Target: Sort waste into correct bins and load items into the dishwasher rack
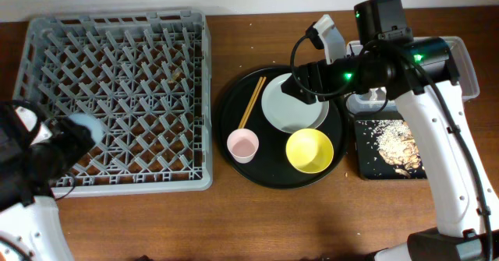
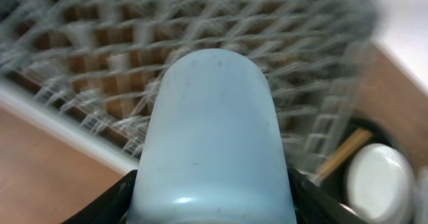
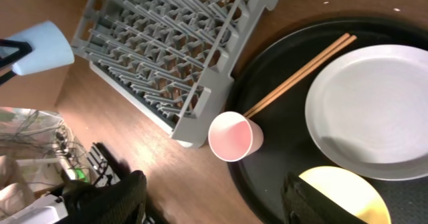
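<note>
The left gripper (image 2: 214,196) is clamped on the light blue cup (image 2: 214,127), with the dishwasher rack (image 2: 100,57) just beyond it. The right gripper (image 3: 215,198) is spread wide and empty. The pink cup (image 3: 234,136) sits just ahead, the yellow bowl (image 3: 342,198) beside its right finger, and the chopsticks (image 3: 301,73) and plate (image 3: 374,110) farther ahead.

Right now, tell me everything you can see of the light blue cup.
The light blue cup is plain and smooth, plastic by its look, slightly tapered. The left gripper clamps its sides, holding it tilted above the left part of the dishwasher rack, touching nothing else. Only its outer wall shows; the mouth is hidden.
</note>
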